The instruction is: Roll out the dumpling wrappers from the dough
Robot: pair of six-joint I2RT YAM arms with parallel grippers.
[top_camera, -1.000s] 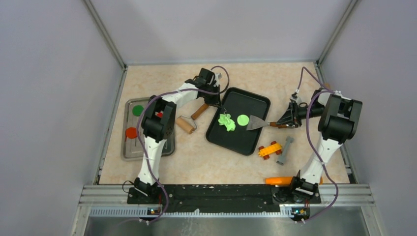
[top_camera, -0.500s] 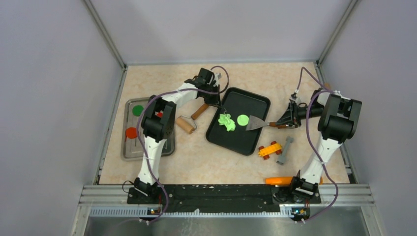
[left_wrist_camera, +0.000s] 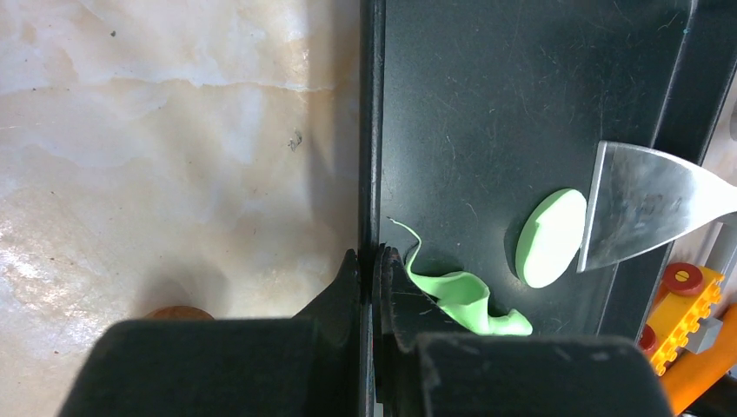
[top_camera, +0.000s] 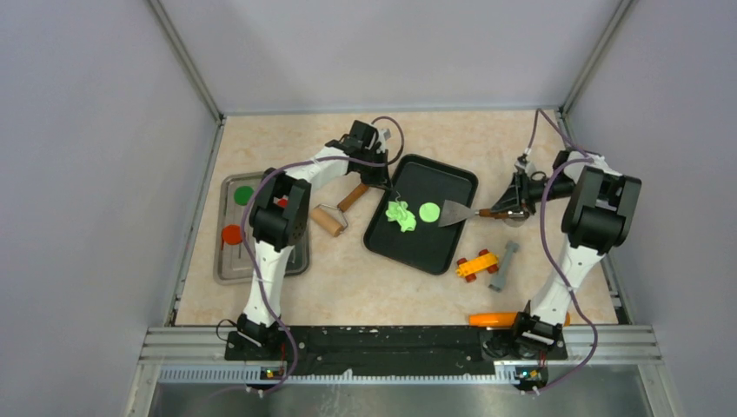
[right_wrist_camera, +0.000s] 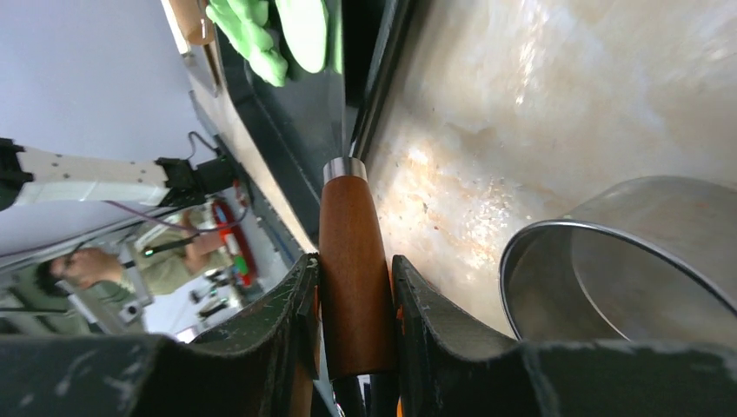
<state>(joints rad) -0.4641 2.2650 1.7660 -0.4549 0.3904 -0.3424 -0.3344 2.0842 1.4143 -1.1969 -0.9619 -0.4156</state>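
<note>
Left hand (left_wrist_camera: 368, 261) pinched shut on black tray (left_wrist_camera: 487, 104) rim, anchoring it. Right hand (right_wrist_camera: 355, 282) clamps scraper (left_wrist_camera: 647, 204) handle. Blade edge at wrapper (left_wrist_camera: 549, 236) 3 o'clock, dough scrap (left_wrist_camera: 461, 300) at its 9. Advice: blade flat, slide under slowly, don't shove disc into scrap.

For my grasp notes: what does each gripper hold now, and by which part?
The right gripper holds the metal scraper by its wooden handle. The left gripper pinches the black tray at its rim.
</note>
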